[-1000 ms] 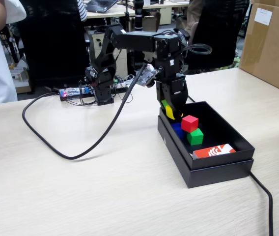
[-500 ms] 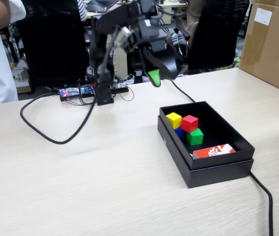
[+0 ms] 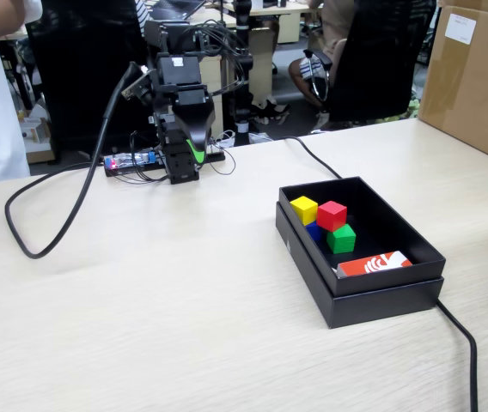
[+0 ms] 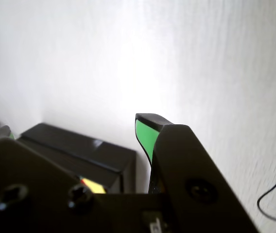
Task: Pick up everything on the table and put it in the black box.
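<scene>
Resting on pale wood-grain table (image 3: 184,292), black box (image 3: 373,296) holding cubes, office chairs behind, fingers' (image 3: 189,153) gap unclear

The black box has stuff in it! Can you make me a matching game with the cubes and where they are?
Things:
1. yellow cube
2. red cube
3. green cube
4. red-and-white packet

Places in the black box, as the fixed view shows it:
A. flat at the near end
B. farthest back, at the left of the bunch
C. sitting high in the middle of the bunch
D. nearest cube to the packet

Pairs: 1-B, 2-C, 3-D, 4-A
</scene>
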